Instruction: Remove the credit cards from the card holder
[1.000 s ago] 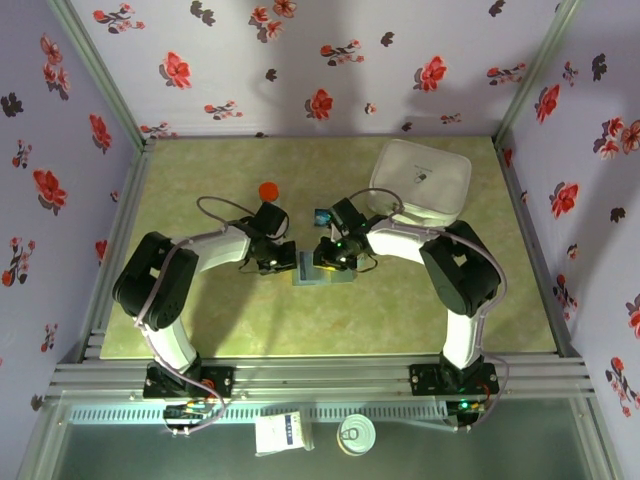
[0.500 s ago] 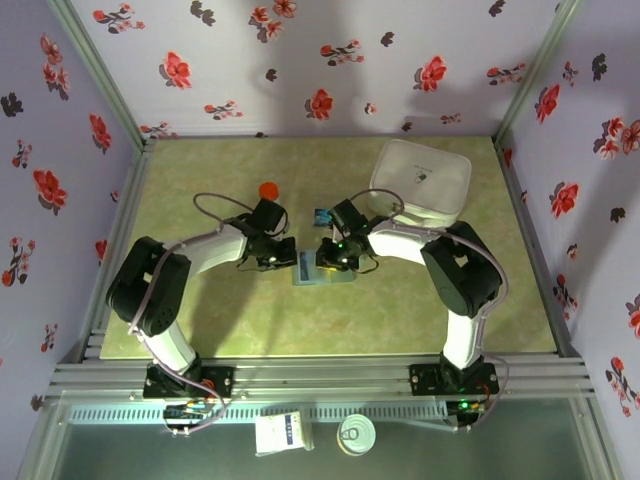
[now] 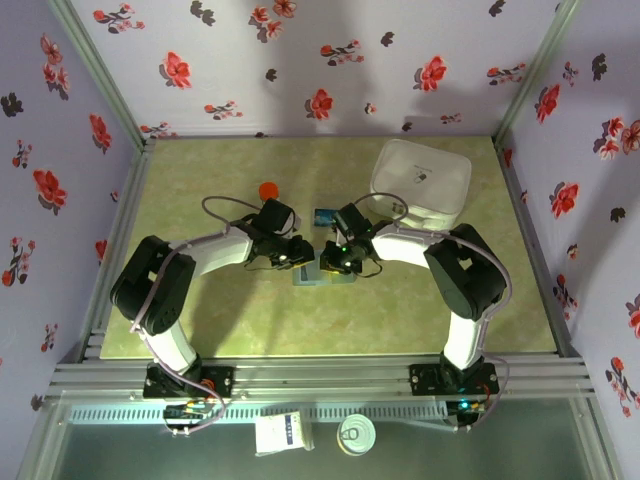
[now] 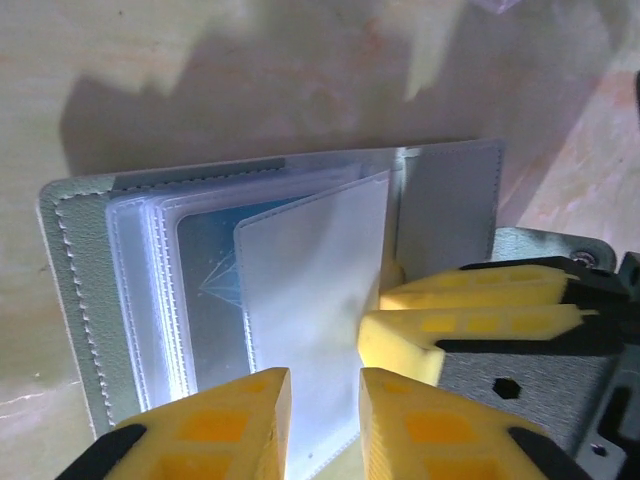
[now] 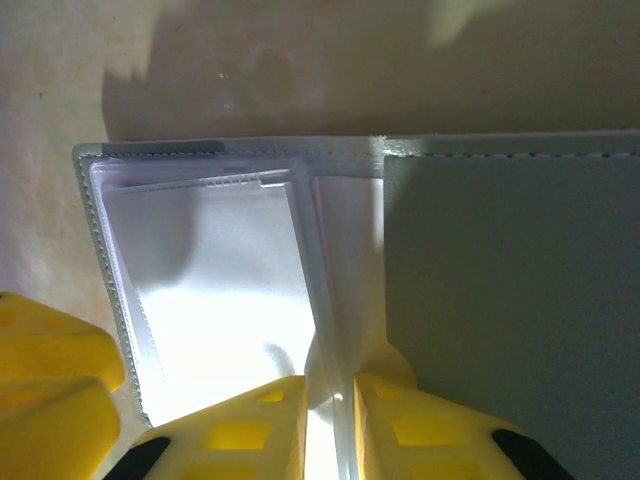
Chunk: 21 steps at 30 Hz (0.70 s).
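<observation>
The card holder (image 3: 322, 274) lies open on the green table (image 3: 200, 320), in the middle, between my 2 pincers. My left pincer (image 4: 325, 425) hangs over its near edge with the yellow fingers a narrow gap apart. 1 clear plastic leaf (image 4: 310, 290) runs down into that gap, but I don't see the pads pressing on it. My right pincer (image 5: 330, 430) is still a narrow gap open, closing around the card holder's clear leaves right beside the centre fold. From the left wrist its 2 fingers look nearly touching.

The grey-blue cover is stitched along its edge. In a sleeve on the left panel sits a teal-blue card (image 4: 212, 300) with a faint pale design, and no lettering on it can be read. The right panel shows its plain grey-blue inside face.

From above, a loose blue card (image 3: 324, 215) lies on the table just behind the pincers, apart from the card holder. A round red thing (image 3: 267, 190) sits behind my left arm. The white box (image 3: 422, 180) stands behind my right arm, with a small dark mark on its lid too small to read. Below the table edge lie a white pack (image 3: 280, 432) with a blue label, unreadable, and a tin (image 3: 357, 434).
</observation>
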Tool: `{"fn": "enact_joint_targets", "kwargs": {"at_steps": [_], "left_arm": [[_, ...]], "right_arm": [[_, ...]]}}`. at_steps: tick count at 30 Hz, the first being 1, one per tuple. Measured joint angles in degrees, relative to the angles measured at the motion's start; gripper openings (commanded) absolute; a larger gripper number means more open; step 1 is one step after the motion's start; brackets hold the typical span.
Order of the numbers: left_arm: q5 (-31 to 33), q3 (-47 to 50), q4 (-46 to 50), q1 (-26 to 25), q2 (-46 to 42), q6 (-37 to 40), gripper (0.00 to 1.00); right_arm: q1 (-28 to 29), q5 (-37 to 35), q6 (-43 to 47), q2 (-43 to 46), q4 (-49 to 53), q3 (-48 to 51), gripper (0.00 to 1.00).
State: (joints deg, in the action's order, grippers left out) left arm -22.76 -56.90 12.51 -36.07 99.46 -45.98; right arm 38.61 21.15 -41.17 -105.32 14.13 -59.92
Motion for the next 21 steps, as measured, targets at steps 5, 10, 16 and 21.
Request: {"fn": "enact_joint_targets", "kwargs": {"at_steps": [5, 10, 16, 21], "left_arm": [[0.02, 0.0, -0.48, -0.17, 0.17, -0.42, 0.28], [0.24, -0.07, -0.31, -0.55, 0.98, -0.44, 0.31], [1.77, -0.44, 0.15, -0.81, 0.98, -0.5, 0.35], [2.64, -1.22, 0.37, -0.98, 1.18, -0.96, 0.35]], "right_arm": [[-0.17, 0.02, 0.02, 0.0, -0.17, 0.09, 0.13], [-0.37, 0.04, 0.02, 0.0, -0.2, 0.13, 0.11], [-0.55, 0.04, 0.02, 0.0, -0.59, 0.52, 0.09], [-0.61, 0.04, 0.02, 0.0, -0.81, 0.74, 0.08]]}}
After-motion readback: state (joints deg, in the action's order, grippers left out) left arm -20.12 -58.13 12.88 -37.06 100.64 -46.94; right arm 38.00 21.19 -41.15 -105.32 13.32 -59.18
